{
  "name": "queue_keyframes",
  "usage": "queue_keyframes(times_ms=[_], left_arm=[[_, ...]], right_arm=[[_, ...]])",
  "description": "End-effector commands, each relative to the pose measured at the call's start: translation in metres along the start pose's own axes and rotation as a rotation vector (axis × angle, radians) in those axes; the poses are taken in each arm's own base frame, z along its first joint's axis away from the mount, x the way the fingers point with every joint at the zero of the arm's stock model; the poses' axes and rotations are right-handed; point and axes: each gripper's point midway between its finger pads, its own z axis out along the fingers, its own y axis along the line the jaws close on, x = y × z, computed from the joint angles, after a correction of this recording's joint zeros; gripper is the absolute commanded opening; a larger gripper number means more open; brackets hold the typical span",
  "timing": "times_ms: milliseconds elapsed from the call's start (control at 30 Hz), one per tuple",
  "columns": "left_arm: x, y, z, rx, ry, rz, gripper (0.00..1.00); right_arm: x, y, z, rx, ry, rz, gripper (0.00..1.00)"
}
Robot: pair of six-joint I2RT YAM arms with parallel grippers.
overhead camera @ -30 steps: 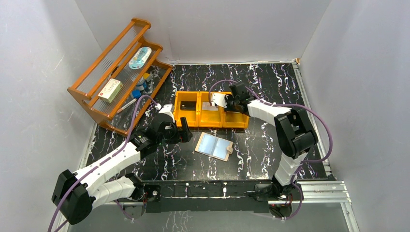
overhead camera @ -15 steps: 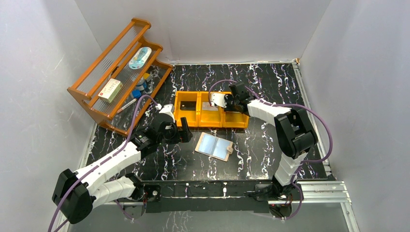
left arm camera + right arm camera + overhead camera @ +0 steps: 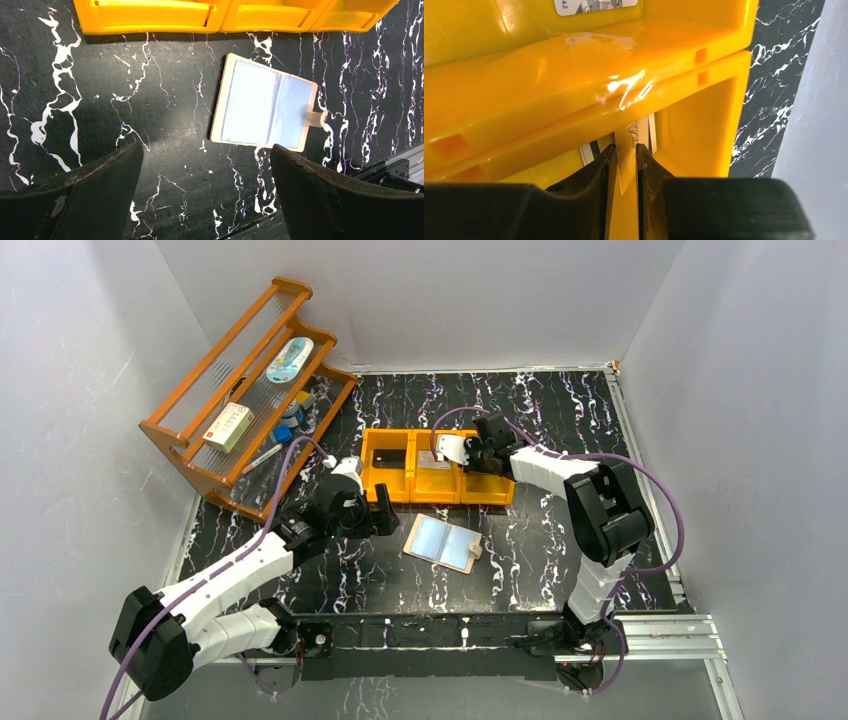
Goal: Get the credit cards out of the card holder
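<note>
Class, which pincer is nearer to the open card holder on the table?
Left. The left pincer sits just left of the card holder; the right pincer is farther back, at the orange tray.

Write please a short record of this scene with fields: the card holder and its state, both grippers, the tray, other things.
card holder: lies open on the black marbled table, in front of the orange tray and apart from it, silvery-blue sleeves up
left gripper: open, above the table beside the card holder, holds nothing
right gripper: over the orange tray, a white card on edge between its fingers; opening to release it
orange tray: three compartments, cards inside
wooden rack: back left, small items on it
</note>
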Motion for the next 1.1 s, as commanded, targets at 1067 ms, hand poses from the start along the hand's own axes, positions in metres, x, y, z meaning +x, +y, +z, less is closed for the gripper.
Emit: queue_keyframes(times_ms=[1067], left_arm=[[-0.019, 0.011, -0.005, -0.068, -0.104, -0.09, 0.98]], right_arm=[[-0.123, -0.006, -0.134, -0.139, -0.481, 1.319, 0.6]])
